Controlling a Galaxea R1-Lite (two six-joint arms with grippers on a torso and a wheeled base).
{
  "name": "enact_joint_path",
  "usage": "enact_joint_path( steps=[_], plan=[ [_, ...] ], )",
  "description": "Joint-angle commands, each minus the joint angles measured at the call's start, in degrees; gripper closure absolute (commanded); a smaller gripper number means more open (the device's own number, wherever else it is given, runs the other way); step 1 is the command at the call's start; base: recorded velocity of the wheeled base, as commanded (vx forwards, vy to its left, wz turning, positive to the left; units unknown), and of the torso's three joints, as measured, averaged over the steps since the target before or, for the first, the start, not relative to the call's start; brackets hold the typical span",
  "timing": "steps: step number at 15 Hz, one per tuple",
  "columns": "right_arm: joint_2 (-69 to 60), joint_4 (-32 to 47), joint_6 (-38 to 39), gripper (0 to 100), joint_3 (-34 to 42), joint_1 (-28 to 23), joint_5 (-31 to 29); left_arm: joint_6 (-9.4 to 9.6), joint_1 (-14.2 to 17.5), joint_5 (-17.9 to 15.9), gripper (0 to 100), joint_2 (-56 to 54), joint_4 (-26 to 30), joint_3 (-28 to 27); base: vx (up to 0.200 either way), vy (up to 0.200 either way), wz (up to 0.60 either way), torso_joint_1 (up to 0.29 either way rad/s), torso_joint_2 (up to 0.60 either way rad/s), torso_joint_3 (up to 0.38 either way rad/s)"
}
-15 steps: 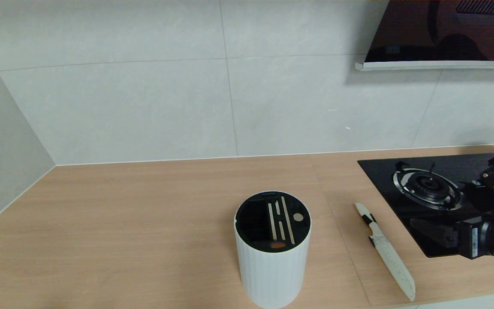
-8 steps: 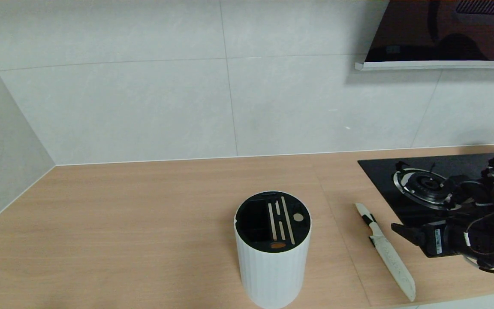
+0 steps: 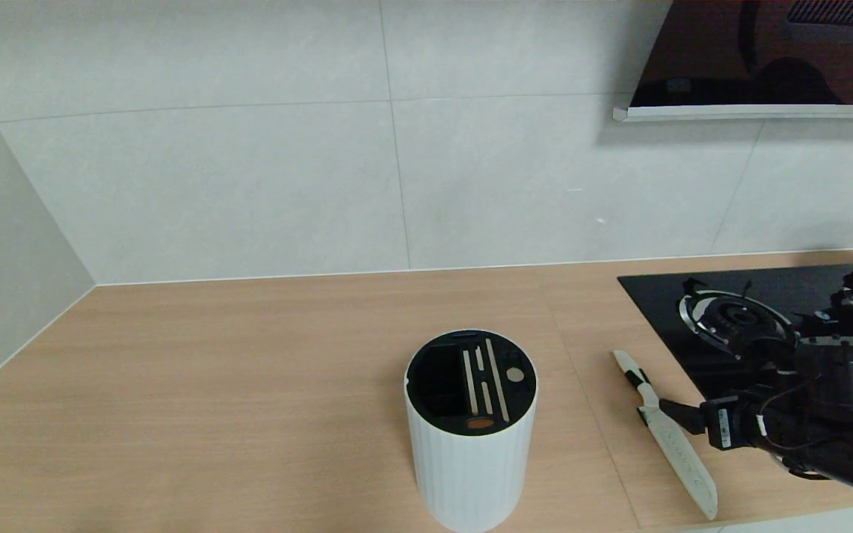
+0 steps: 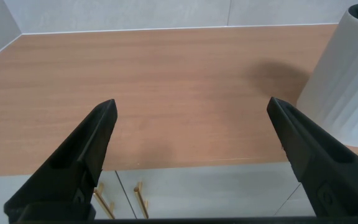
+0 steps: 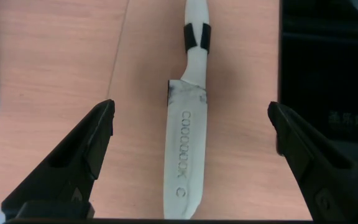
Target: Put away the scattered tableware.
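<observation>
Right arm (image 3: pixel 797 433) hangs low over the knife (image 5: pixel 184 155), jaws spread, seemingly astride it; left jaws also released.

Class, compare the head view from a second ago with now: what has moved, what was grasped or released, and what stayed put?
The right gripper swung from over the stove toward the robot's left and is now open over the knife, with a finger on either side of the blade. Nothing was grasped or released. The knife and the white knife holder lie where they were.
</observation>
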Motion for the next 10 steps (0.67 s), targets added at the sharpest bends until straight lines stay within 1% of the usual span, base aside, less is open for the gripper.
enact_joint_path(
  steps=[1,4,6,8,10],
  plan=[
    [4.8,-2.5,0.0,0,1.1,1.2,-1.1,-0.08,0.0,0.1,0,0.0,0.0,0.0,0.000,0.000,0.00,0.000,0.00,0.000],
    [9.9,-8.3,0.1,0,1.8,2.5,-5.2,-0.08,0.0,0.1,0,0.0,0.0,0.0,0.000,0.000,0.00,0.000,0.00,0.000],
    [12.8,-12.2,0.2,0,2.3,2.9,-5.5,0.01,0.0,0.1,0,0.0,0.0,0.0,0.000,0.000,0.00,0.000,0.00,0.000],
    [18.2,-19.6,0.2,0,3.1,3.3,-6.4,0.01,0.0,0.0,0,0.0,0.0,0.0,0.000,0.000,0.00,0.000,0.00,0.000],
    [22.9,-25.9,0.2,0,3.4,4.0,-8.7,-0.08,0.0,0.1,0,0.0,0.0,0.0,0.000,0.000,0.00,0.000,0.00,0.000]
  ],
)
